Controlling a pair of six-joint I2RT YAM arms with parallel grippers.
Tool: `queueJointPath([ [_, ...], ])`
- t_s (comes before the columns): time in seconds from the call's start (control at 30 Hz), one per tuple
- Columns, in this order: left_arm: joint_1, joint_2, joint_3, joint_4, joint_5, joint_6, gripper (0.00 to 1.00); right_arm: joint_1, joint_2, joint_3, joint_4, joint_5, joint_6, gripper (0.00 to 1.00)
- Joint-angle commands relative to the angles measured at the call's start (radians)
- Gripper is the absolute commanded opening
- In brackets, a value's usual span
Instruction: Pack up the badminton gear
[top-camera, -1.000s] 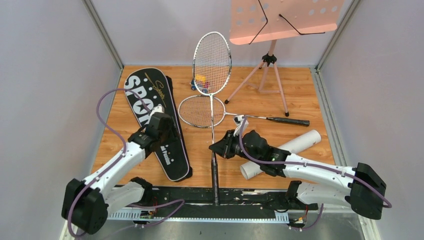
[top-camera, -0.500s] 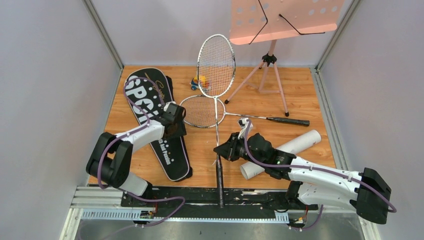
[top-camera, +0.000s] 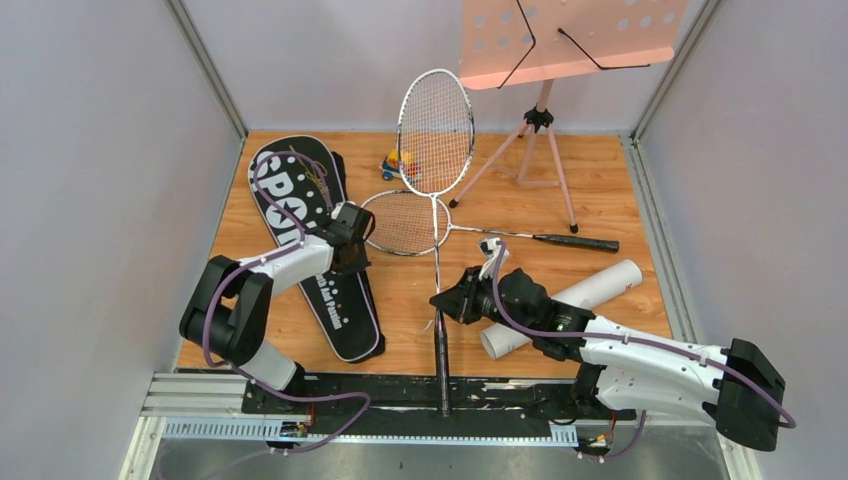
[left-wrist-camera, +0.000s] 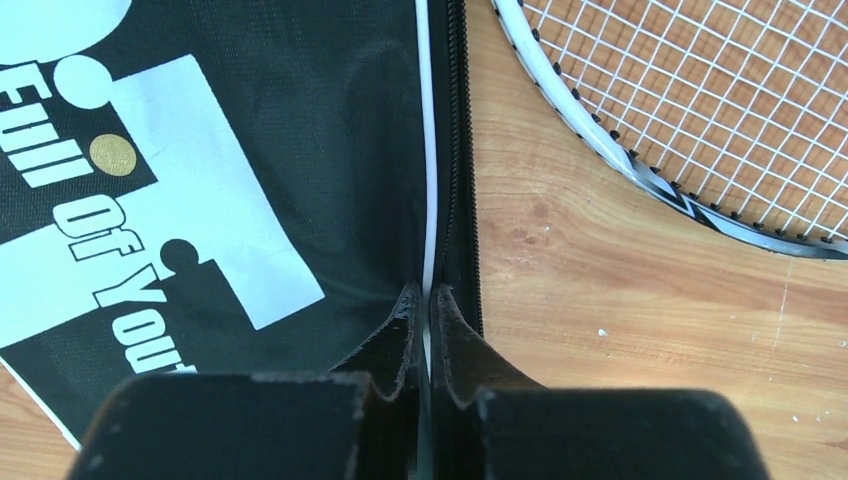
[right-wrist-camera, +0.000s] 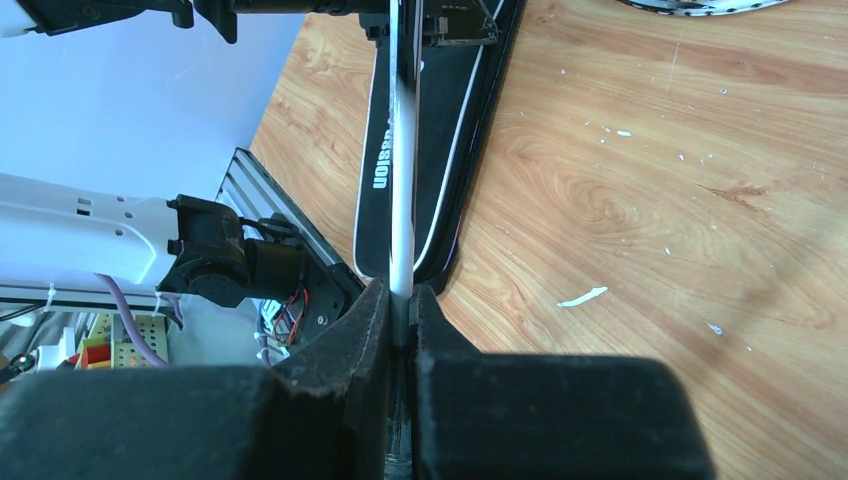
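**Bag edge pinched; one racket held by its shaft**

Top view
- A long black fabric bag lettered SPORT (top-camera: 300, 215) lies flat on the left of the wooden tabletop (top-camera: 620, 180), running from far left toward near centre.
- The left gripper (top-camera: 354, 258) sits at the bag's right edge, about midway along it.
- The right gripper (top-camera: 438, 298), at centre, holds a thin white-framed racket (top-camera: 435, 130) by the shaft. The head is tilted up toward the far side and the black grip reaches the near rail.
- A second thin-framed racket (top-camera: 405, 222) lies flat, its head just right of the bag and its handle pointing right. The held racket's shaft crosses over it.
- A small red-yellow-blue toy car (top-camera: 398, 163) shows behind the raised strings.
- A pink perforated music stand (top-camera: 570, 35) stands on its tripod at far right. One leg lands near the flat racket's handle.
- A white cylindrical tube (top-camera: 605, 283) lies on the right, its middle partly hidden by the right arm.

Left wrist view
- The fingers (left-wrist-camera: 400, 335) are pressed together, pinching the bag's white-piped zip edge.
- The flat racket's strung head lies to the right, with bare wood between it and the bag.

Right wrist view
- The fingers (right-wrist-camera: 365, 330) are clamped on the held racket's white shaft.
- The bag's near end lies beyond the shaft, by the table's edge.
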Motion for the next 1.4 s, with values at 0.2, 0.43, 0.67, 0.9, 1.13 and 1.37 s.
queueJointPath([
  [0.2,0.004,-0.174,-0.021,-0.045,-0.012,0.029,0.0,-0.001,0.045,0.026,0.064,-0.042,-0.007,0.0],
  [0.43,0.005,-0.296,-0.066,-0.047,0.023,0.017,0.0,-0.004,0.12,0.068,0.047,-0.186,-0.017,0.0],
  [0.67,0.004,-0.435,-0.151,-0.046,0.035,-0.001,0.0,-0.043,0.233,0.111,0.026,-0.339,0.06,0.0],
  [0.9,0.004,-0.573,-0.22,-0.04,0.039,-0.022,0.0,-0.081,0.313,0.126,0.026,-0.475,0.141,0.0],
  [1.13,0.004,-0.661,-0.25,-0.028,0.06,-0.018,0.0,-0.083,0.379,0.122,0.091,-0.589,0.184,0.0],
  [1.37,0.004,-0.726,-0.27,0.001,0.113,-0.01,0.0,-0.084,0.426,0.102,0.194,-0.673,0.222,0.0],
])
